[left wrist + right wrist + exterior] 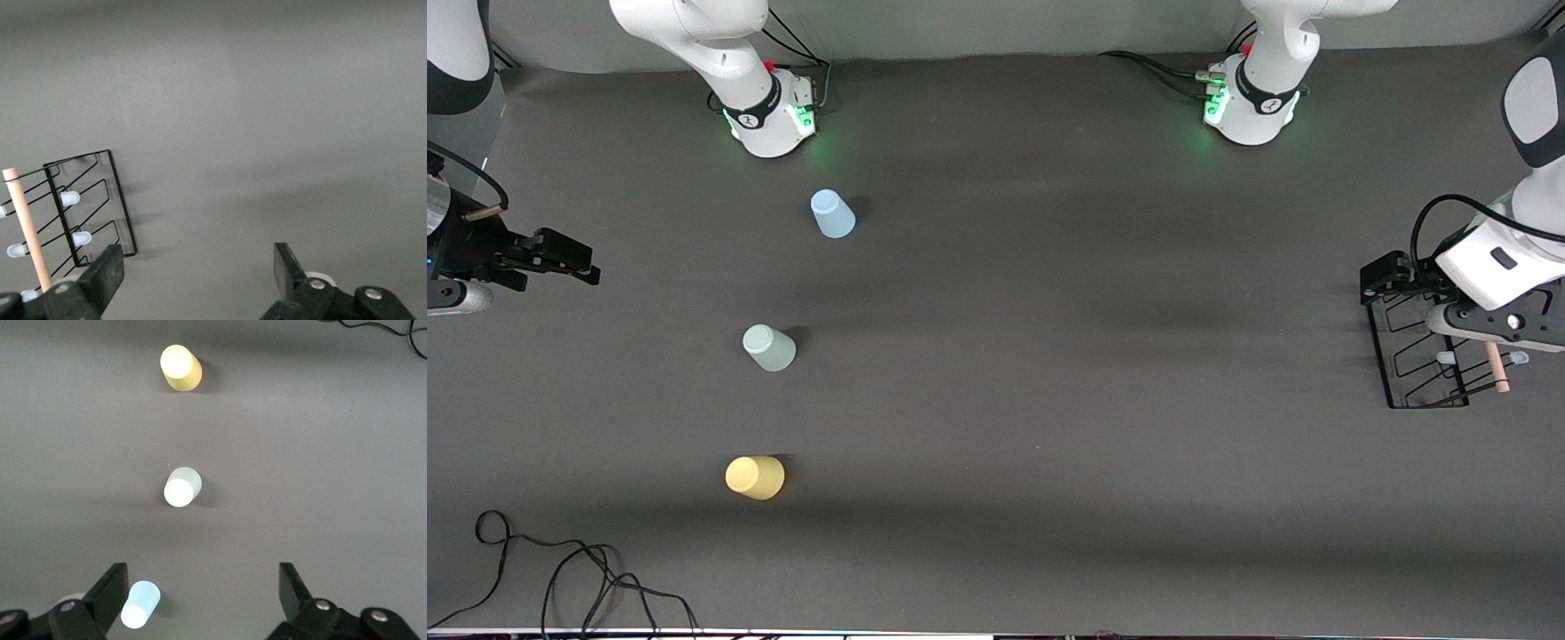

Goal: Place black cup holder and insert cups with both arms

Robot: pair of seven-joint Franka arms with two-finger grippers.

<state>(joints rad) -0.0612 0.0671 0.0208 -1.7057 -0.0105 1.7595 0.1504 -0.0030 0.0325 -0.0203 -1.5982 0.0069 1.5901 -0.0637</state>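
Right now our left gripper hangs open, holding nothing, just over the corner of the black cup holder at the left arm's end of the table. The rack's wooden rod lies off to one side of the fingers, not between them, so we think this arm, much the nearer one, must slide over the rod before closing. Our right gripper waits open at the right arm's end, near the blue cup, the green cup and the yellow cup, which seem to stand upside down.
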